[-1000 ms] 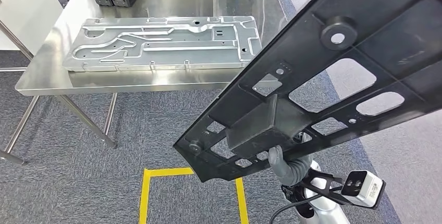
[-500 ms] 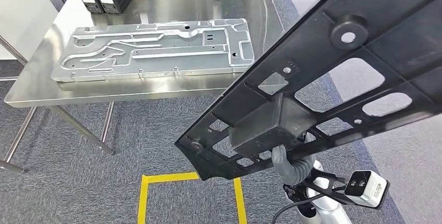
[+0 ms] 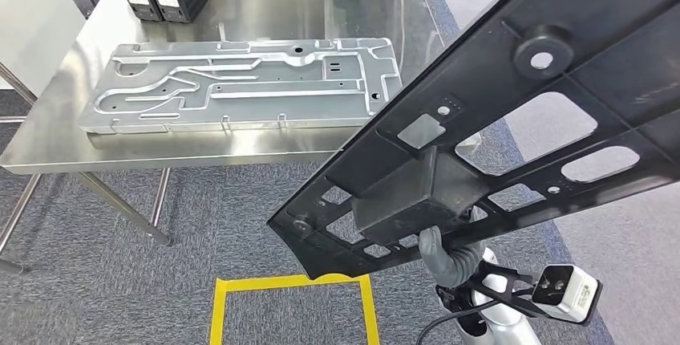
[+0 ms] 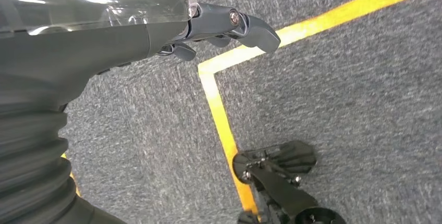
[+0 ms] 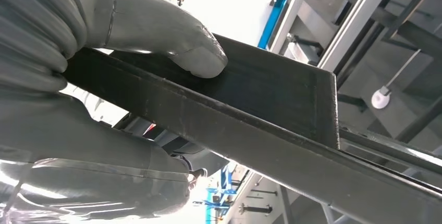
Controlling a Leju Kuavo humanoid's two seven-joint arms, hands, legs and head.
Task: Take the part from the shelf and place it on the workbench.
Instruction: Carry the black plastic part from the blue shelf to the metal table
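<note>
We find the black part point(image 3: 513, 112) off the shelf, clamped by the right hand's point(image 5: 78, 78) fingers point(image 5: 200, 60); the surface point(image 3: 240, 140) lies well ahead, placement outstanding. Left hand's point(image 4: 156, 31) fingers curl on nothing.

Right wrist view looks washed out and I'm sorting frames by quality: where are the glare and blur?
Right wrist view: background blown out white behind the thumb on the black part. Head view: sharp, soft reflections on the workbench. Left wrist view: glare on the left hand cover.
</note>
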